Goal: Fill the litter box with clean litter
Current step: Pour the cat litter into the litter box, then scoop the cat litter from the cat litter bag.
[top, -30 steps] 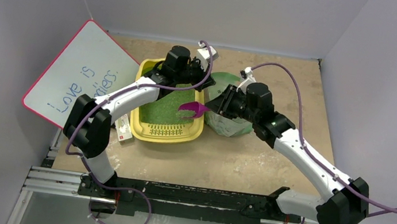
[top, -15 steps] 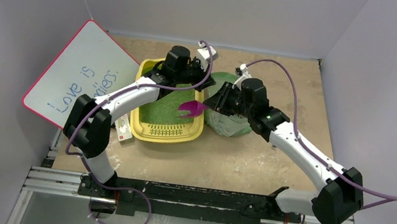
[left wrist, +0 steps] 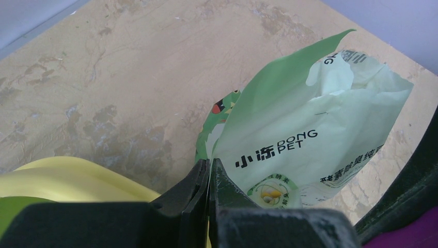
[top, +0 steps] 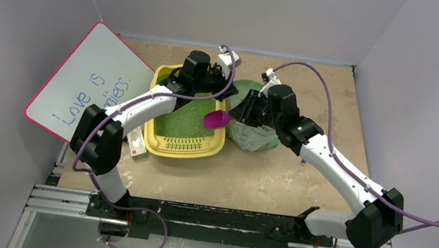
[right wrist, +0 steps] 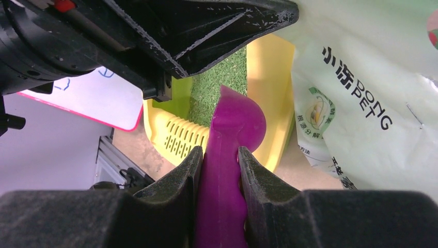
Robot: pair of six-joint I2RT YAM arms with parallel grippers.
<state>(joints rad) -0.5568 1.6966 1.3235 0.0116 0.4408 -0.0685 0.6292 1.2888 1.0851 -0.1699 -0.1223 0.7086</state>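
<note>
The yellow litter box [top: 166, 146] lies left of centre with clean litter [top: 188, 120] spread green over its floor. My right gripper [top: 240, 117] is shut on the handle of a purple scoop [top: 215, 120], whose bowl hangs over the box's right rim. From the right wrist, the scoop [right wrist: 235, 124] points over the litter [right wrist: 219, 85] and the yellow rim [right wrist: 268, 103]. My left gripper [left wrist: 210, 165] is shut on the edge of the pale green bag [left wrist: 310, 129], holding its mouth up. The bag [top: 254, 135] stands just right of the box.
A white board with a pink edge [top: 88, 81] leans at the left, against the box's side. A small white carton [top: 136, 142] lies by the box's near left corner. Both arms crowd the space between box and bag. Walls close in on three sides.
My right wrist has moved slightly toward the back and rolled, so the scoop's bowl now looks narrower and sits a little closer to the bag. The left arm has not moved.
</note>
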